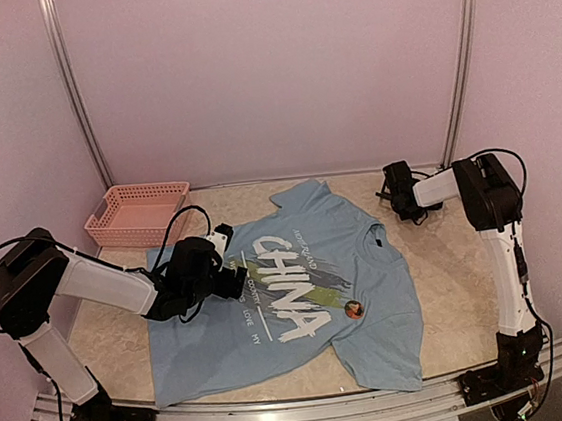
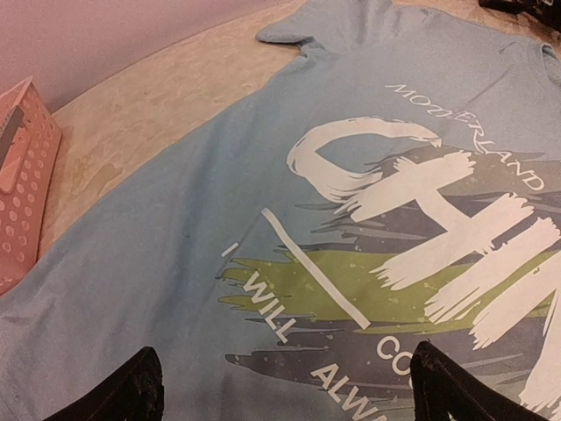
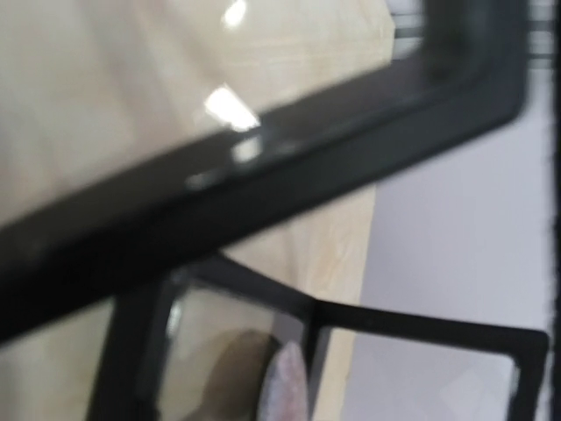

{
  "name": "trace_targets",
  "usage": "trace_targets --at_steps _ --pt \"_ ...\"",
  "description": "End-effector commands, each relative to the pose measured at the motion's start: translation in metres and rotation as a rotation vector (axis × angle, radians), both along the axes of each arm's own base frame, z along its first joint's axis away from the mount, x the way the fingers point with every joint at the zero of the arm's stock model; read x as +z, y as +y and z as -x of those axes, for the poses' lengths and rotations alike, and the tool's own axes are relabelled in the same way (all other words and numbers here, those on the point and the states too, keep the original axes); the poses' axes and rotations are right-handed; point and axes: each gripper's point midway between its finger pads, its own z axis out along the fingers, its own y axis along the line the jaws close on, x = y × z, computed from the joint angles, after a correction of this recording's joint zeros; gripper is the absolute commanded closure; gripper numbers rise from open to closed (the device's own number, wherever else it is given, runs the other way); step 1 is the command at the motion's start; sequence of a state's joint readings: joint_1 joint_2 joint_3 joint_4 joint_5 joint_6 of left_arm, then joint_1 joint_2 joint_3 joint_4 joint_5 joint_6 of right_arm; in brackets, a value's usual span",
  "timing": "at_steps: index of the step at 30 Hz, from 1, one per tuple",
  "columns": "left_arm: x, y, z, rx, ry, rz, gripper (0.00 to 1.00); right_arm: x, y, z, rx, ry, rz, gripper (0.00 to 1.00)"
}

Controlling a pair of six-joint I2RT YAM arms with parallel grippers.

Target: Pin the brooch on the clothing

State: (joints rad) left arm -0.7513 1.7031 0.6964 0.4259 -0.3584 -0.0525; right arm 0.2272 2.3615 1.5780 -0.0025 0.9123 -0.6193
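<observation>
The clothing (image 1: 299, 289), a light blue T-shirt with white "CHINA" lettering, lies flat on the table, its collar toward the right. A small round orange-brown brooch (image 1: 353, 309) rests on its chest just right of the lettering. My left gripper (image 1: 236, 276) hovers low over the shirt's left part. In the left wrist view this gripper (image 2: 289, 386) is open, its dark fingertips (image 2: 131, 390) wide apart above the clothing (image 2: 175, 263), nothing between them. My right gripper (image 1: 394, 193) hangs at the back right, off the shirt. The right wrist view is blurred and shows black bars and one pale fingertip (image 3: 285, 386) against the tabletop and pale wall.
A pink perforated basket (image 1: 136, 214) stands at the back left, also at the left edge of the left wrist view (image 2: 22, 175). The beige tabletop (image 1: 446, 253) is bordered by pale walls and a metal rail (image 1: 312, 413) along the front.
</observation>
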Motion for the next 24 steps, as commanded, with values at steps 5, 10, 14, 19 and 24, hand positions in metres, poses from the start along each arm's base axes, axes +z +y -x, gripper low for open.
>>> trace_targets --at_steps 5,10,14,19,24 --pt "0.002 -0.002 -0.006 0.006 -0.003 0.008 0.07 0.033 -0.005 -0.006 -0.006 -0.071 0.01 0.89" --pt "0.003 -0.001 -0.005 0.006 -0.006 0.009 0.07 0.026 -0.008 -0.006 -0.008 -0.044 -0.01 0.93" --pt "0.002 -0.001 -0.006 0.006 -0.003 0.007 0.07 0.017 -0.013 -0.003 -0.03 -0.01 -0.028 1.0" --pt "0.004 -0.001 -0.006 0.006 -0.006 0.009 0.07 0.025 -0.012 0.0 -0.042 -0.026 -0.051 1.0" --pt "0.008 -0.002 -0.005 0.001 -0.014 0.02 0.07 0.058 0.003 0.002 -0.015 -0.091 -0.095 1.0"
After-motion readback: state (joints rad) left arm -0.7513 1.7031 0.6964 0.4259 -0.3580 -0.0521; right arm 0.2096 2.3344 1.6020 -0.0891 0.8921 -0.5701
